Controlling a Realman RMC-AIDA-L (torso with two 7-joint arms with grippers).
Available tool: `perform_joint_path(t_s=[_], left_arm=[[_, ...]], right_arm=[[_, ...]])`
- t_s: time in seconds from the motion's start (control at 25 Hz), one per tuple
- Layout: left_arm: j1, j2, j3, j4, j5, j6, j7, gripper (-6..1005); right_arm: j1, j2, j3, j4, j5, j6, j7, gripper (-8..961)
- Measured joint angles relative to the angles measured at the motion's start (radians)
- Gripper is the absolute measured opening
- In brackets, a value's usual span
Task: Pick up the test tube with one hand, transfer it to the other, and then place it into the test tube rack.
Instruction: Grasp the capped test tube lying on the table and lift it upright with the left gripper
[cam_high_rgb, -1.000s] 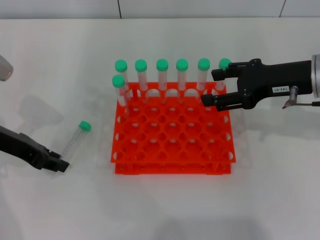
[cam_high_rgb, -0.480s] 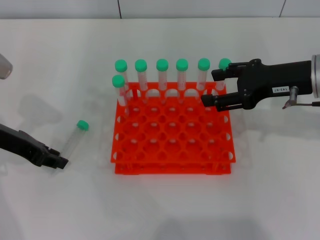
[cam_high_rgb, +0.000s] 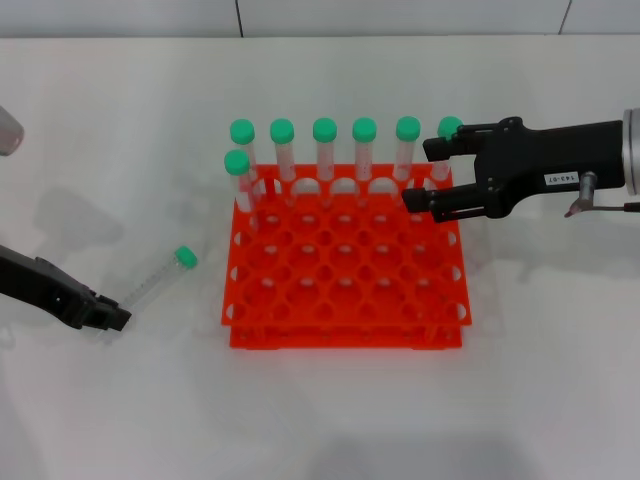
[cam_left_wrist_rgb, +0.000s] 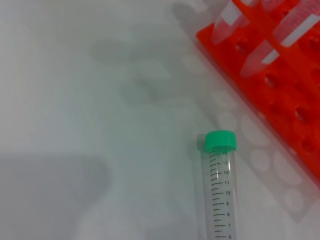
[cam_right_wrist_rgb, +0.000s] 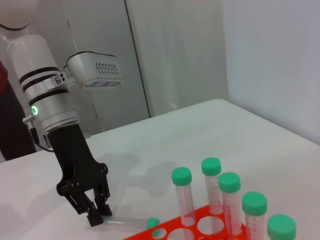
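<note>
A bright orange-red plastic test tube rack (cam_high_rgb: 345, 270) sits in the middle of a smooth white table (cam_high_rgb: 320, 420); it is square, built in two tiers, with a grid of round holes across its top. Seven clear, slender tubes with round green caps stand upright in it: six in a row along the far edge (cam_high_rgb: 324, 150) and one more (cam_high_rgb: 238, 175) just in front of that row at the robot's left corner. An eighth tube, the test tube (cam_high_rgb: 160, 280) of the task, lies flat on the table just to the left of the rack, apart from it, with its green cap pointing toward the rack; the left wrist view shows printed measuring marks along its clear wall. The left gripper (cam_high_rgb: 112, 320), plain matte black with two fingers, is low over the table at the tube's bottom end; its fingers are closing on the tube. The right gripper (cam_high_rgb: 422, 175), black with a small white printed label and a silver wrist, hovers over the rack's far right corner, fingers spread wide on either side of the last tube in the row, holding nothing.
</note>
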Motion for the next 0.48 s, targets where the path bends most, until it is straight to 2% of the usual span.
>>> perform_joint_path(t_s=[0.48], left_arm=[[-0.002, 0.003, -0.003, -0.001, 0.0, 0.0, -0.001, 208]], right_arm=[[0.0, 0.0, 0.0, -0.003, 0.002, 0.001, -0.005, 771]])
